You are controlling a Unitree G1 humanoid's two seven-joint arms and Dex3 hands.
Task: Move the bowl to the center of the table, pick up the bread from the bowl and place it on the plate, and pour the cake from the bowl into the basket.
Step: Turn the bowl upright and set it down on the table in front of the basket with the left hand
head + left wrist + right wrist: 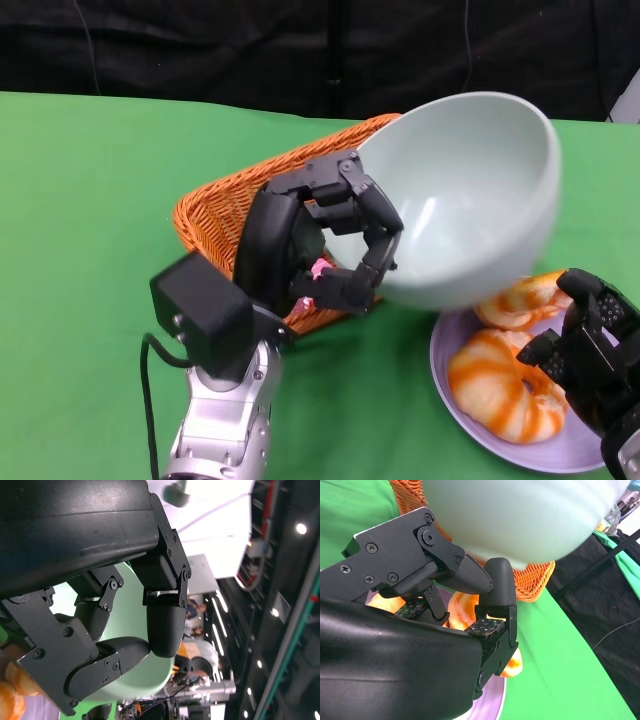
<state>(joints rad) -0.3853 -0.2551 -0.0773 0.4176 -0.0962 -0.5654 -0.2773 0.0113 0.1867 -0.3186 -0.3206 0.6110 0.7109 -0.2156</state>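
Observation:
My left hand grips the pale green bowl by its rim and holds it up, tilted with the opening facing up toward my head camera. The bowl's inside looks empty. A small pink piece shows by the basket's near rim, behind my fingers. Two orange-striped breads lie on the purple plate at the lower right. My right hand hovers over the plate's right side with bent fingers and nothing in it. In the right wrist view the bowl hangs above the bread.
Green cloth covers the table, with a wide bare stretch at the left. The basket stands at the middle back, close to the table's far edge. Behind it hangs a black backdrop. The raised bowl partly overhangs the plate.

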